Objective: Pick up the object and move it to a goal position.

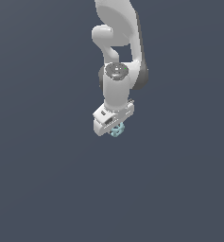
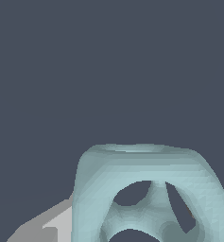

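The object (image 1: 117, 131) is a tiny pale cyan lattice cube that sits right under the white hand of the arm, near the middle of the exterior view. My gripper (image 1: 115, 127) is closed around it, and the hand hides most of the piece. In the wrist view the object (image 2: 146, 189) is very close and fills the lower part of the picture, its open holes showing. A grey finger (image 2: 47, 227) lies against one side of it, and a sliver of the other finger shows at the opposite side. No goal marker shows in either view.
The white arm (image 1: 117, 56) comes down from the top edge of the exterior view. Around it there is only a plain dark grey-blue surface (image 1: 38, 179).
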Controlling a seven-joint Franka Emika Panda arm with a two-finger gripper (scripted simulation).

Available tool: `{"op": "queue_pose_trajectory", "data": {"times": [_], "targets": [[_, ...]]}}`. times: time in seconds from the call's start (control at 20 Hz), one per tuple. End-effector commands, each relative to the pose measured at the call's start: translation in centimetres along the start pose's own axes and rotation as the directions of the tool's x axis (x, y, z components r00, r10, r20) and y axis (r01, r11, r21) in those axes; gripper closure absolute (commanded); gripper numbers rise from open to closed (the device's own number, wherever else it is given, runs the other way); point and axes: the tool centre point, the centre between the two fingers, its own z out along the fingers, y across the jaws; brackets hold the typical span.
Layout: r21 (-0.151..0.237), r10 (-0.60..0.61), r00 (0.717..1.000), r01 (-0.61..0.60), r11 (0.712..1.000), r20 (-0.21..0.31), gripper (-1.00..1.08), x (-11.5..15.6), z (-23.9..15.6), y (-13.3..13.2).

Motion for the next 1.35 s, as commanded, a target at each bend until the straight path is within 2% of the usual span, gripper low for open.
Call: {"op": "queue_pose_trajectory", "data": {"times": [0.0, 0.4, 0.7, 1.0, 1.3], "targets": [[0.0, 0.0, 1.0, 0.0, 1.0, -0.001, 1.08, -1.2, -2.6, 0.7], [0.002, 0.0, 1.0, 0.0, 1.0, -0.002, 1.08, -4.9, -10.9, 3.2], [0.002, 0.0, 1.0, 0.0, 1.0, -0.002, 1.08, -6.9, -15.7, 4.7], [0.001, 0.0, 1.0, 0.0, 1.0, -0.001, 1.08, -8.1, -18.6, 5.7], [0.001, 0.0, 1.0, 0.0, 1.0, 0.0, 1.08, -8.4, -19.4, 6.1]]}}
